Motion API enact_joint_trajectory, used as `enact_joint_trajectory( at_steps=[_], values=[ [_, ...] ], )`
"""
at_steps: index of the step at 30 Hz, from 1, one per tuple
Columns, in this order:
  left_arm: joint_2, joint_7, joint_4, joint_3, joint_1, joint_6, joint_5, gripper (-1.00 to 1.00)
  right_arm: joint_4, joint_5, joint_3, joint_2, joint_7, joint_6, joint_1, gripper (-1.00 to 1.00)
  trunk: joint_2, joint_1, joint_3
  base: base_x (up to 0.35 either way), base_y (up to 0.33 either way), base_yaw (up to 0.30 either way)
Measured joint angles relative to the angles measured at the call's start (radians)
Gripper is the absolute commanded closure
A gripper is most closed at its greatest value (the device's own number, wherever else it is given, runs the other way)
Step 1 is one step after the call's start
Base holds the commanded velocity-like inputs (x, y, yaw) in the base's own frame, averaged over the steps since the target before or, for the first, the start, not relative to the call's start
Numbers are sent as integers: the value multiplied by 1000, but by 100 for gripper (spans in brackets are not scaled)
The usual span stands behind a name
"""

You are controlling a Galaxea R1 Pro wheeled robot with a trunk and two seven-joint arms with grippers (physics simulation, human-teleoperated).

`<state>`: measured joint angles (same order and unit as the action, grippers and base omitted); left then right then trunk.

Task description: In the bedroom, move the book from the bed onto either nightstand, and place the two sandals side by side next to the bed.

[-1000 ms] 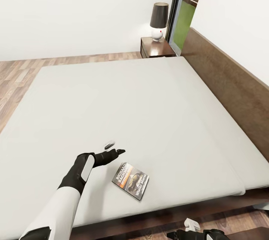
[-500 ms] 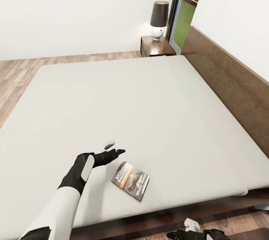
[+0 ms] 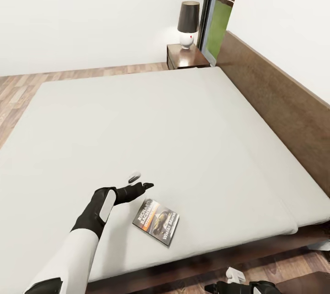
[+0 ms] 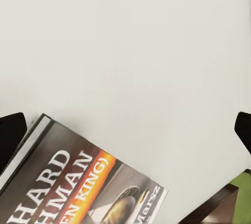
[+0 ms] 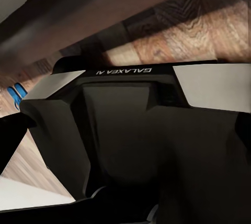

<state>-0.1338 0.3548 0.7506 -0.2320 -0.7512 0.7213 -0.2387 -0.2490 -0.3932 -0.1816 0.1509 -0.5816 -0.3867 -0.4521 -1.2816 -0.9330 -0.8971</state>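
The book lies flat on the pale mattress of the bed, near its front edge, cover up with white lettering and an orange stripe. My left gripper hovers open just left of and beyond the book, with nothing between its fingers. In the left wrist view the book sits close under the open left gripper. My right gripper hangs low in front of the bed frame, open and empty. A sliver of blue sandal shows on the wood floor. A nightstand stands at the bed's far corner.
A dark-shaded lamp with a white base stands on the nightstand. The dark wooden headboard runs along the bed's right side. A window is behind the nightstand. Wood floor lies left of the bed. My own trunk fills much of the right wrist view.
The whole picture has shifted slightly left, so the camera moved. The book now sits a little closer to my left gripper. Both grippers keep the same pose.
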Motion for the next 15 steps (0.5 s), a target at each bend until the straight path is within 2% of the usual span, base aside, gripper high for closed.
enact_joint_trajectory(
  at_steps=[4,15],
  values=[
    [0,0,0,0,0,0,0,-100,0,0,-1,0,0,0,0,-100,0,0,0,0,0,-81],
    [0,0,0,0,0,0,0,-100,0,0,-1,0,1,0,0,-100,0,0,0,0,0,-6]
  ],
)
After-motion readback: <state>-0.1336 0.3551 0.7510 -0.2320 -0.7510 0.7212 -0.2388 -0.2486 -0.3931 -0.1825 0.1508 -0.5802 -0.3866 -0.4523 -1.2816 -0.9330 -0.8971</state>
